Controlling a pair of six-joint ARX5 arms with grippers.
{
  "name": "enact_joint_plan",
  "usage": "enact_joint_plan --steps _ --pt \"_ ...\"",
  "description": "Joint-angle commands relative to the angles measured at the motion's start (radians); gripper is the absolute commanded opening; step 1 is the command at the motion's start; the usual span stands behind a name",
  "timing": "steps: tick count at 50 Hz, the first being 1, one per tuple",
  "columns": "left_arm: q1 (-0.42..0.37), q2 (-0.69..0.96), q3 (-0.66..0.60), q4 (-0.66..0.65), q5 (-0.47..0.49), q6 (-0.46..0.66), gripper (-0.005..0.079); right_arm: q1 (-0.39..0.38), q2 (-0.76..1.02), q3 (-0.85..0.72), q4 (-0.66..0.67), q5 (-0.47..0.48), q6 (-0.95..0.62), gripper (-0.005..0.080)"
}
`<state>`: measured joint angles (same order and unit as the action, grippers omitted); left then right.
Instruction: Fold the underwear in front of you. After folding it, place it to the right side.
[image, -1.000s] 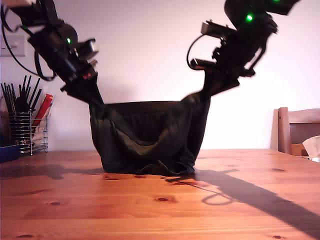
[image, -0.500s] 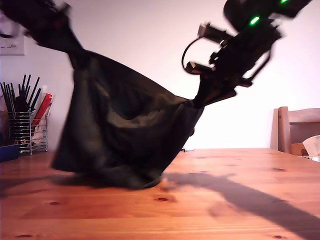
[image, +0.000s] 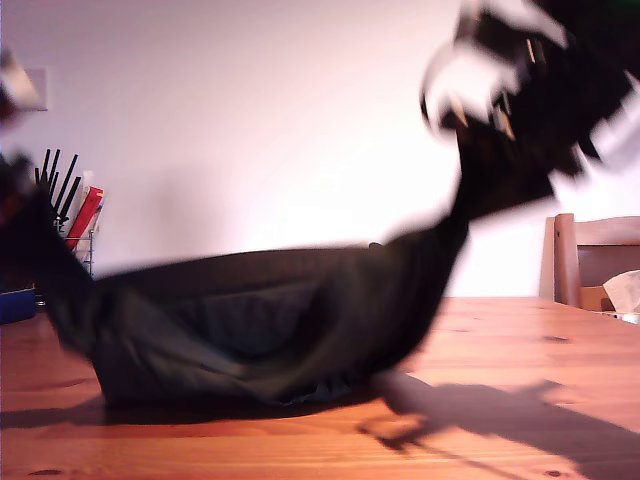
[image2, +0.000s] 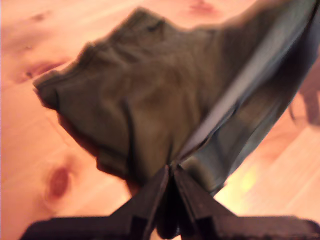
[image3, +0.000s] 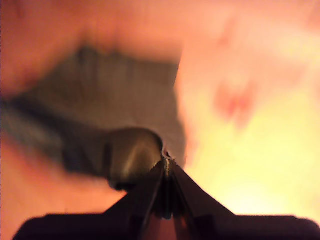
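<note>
Both grippers clenched on the underwear, each at one end of the cloth. Seen from my first gripper, jaws pinched together on a hem, with the olive-dark garment fanning out away from them over the wooden table, seams and a stitched edge showing. Seen from my second gripper, jaws likewise pressed shut on a bunched fold of the same cloth, everything beyond heavily blurred.

From the exterior view, garment stretched long and low across the table, its sagging middle and lower edge resting on the wood toward the near edge, one end pulled up high at the exterior view's right into a blurred arm, the other end drawn toward the exterior view's left edge, where another arm shows only as a dark smear. Cannot tell which arm carries which gripper. Wire holder of dark utensils standing at the table's far edge at the exterior view's left; wooden chair beyond the table at that view's right.
</note>
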<state>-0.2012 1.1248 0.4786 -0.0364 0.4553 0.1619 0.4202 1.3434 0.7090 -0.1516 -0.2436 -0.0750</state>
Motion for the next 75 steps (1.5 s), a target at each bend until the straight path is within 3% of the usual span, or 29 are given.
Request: enact_joint_plan --steps 1,16,24,28,32,35,39,42,47,61,71,75 --pt "-0.006 -0.001 -0.023 -0.014 -0.012 -0.010 -0.0021 0.018 0.007 -0.045 0.013 0.016 0.025 -0.0012" --pt "-0.073 0.002 -0.066 -0.139 -0.039 -0.044 -0.0021 0.032 0.007 -0.087 -0.047 0.018 0.079 -0.0012" --pt "-0.088 0.008 -0.066 -0.151 -0.079 -0.125 -0.0021 0.032 0.007 -0.087 -0.121 0.018 0.091 -0.0004" --pt "-0.088 0.008 -0.066 -0.176 -0.079 -0.176 -0.0021 0.032 0.007 -0.087 -0.148 0.017 0.113 0.0056" --pt "-0.088 0.008 -0.066 -0.199 -0.078 -0.200 0.0011 0.031 0.007 -0.087 -0.177 0.016 0.113 0.0188" --pt "-0.090 0.008 -0.066 -0.207 -0.068 -0.216 0.0081 0.031 0.007 -0.086 -0.183 0.005 0.129 0.0276" --pt "-0.090 0.008 -0.066 -0.210 -0.051 -0.234 0.0237 0.031 0.007 -0.082 -0.186 -0.024 0.138 0.0322" --pt "-0.090 0.008 -0.065 -0.209 -0.043 -0.234 0.0329 0.031 0.007 -0.071 -0.200 -0.039 0.157 0.0325" --pt "-0.090 0.007 -0.064 -0.211 -0.011 -0.246 0.0379 0.031 0.007 -0.057 -0.198 -0.084 0.159 0.0325" --pt "-0.102 0.004 0.035 -0.342 0.146 -0.322 0.0382 0.028 0.007 0.013 -0.171 -0.115 0.158 0.0325" --pt "-0.106 0.003 0.153 -0.352 0.156 -0.319 0.0382 0.028 0.007 0.027 -0.122 -0.148 0.158 0.0324" --pt "-0.106 0.003 0.181 -0.325 0.116 -0.307 0.0380 0.028 0.007 0.027 -0.107 -0.148 0.158 0.0324"
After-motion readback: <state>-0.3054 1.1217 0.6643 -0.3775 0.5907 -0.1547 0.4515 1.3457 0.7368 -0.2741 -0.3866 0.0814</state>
